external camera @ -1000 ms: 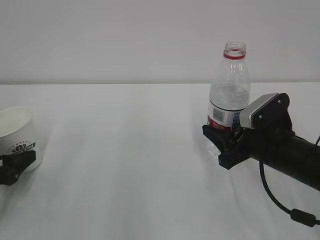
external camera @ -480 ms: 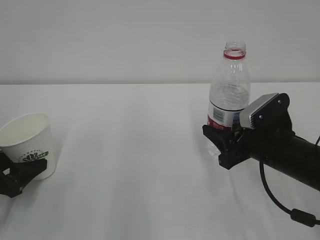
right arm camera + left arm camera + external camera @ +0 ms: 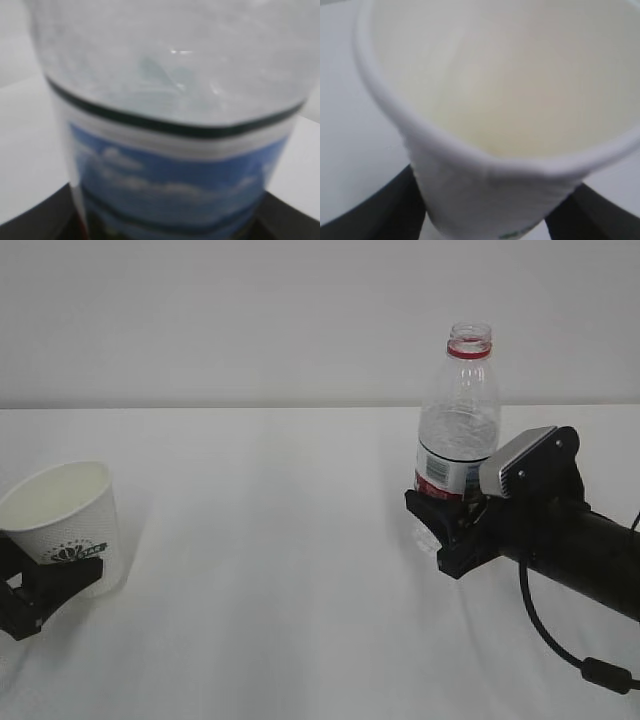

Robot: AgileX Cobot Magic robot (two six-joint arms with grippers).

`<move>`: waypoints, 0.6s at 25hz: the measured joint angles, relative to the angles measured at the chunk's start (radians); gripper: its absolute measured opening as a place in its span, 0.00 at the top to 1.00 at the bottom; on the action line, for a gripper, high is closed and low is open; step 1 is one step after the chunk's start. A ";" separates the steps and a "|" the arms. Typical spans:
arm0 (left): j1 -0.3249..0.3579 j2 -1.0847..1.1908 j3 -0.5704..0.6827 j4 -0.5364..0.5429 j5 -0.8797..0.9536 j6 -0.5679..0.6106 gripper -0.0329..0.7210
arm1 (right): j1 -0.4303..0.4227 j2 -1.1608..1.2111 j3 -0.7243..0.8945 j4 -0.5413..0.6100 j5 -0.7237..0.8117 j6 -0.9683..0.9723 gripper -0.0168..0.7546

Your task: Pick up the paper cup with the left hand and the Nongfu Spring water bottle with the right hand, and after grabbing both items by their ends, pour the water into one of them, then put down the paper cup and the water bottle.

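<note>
1. At 9 o'clock in my exterior view, the left tool (image 3: 40, 590) holds the paper cup (image 3: 65, 525) near its base, at the frame's left border. The left wrist view shows dark fingers (image 3: 395, 210) on both sides of the cup's lower wall.
2. The cup is tilted: mouth pointing up towards 11 o'clock, long axis leaning left, green logo facing me. I cannot tell whether its bottom touches the tabletop (image 3: 270, 560).
3. The middle of the tabletop, between cup and bottle, is bare white surface; its far edge meets a plain wall (image 3: 250, 320) at 12 o'clock.
4. At about 3 o'clock, the Nongfu Spring water bottle (image 3: 458, 430) stands upright, long axis vertical, open mouth with red ring at 12 o'clock, taller than the cup.
5. The right tool (image 3: 445, 530) is closed around the bottle's lower part at the label; in the right wrist view dark fingers (image 3: 45, 220) flank it.
6. The right arm runs to 4 o'clock, its cable (image 3: 560, 650) looping above the tabletop near the frame's right border.
</note>
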 joint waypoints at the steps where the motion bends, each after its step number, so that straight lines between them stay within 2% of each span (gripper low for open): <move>1: 0.000 -0.017 0.000 0.005 0.000 -0.007 0.31 | 0.000 0.000 0.000 0.000 0.000 0.000 0.39; 6: -0.030 -0.072 0.000 0.030 0.000 -0.050 0.31 | 0.000 0.000 0.000 0.000 0.000 0.000 0.39; 15: -0.232 -0.107 0.000 0.050 0.000 -0.087 0.31 | 0.000 0.000 0.000 -0.001 0.000 0.000 0.39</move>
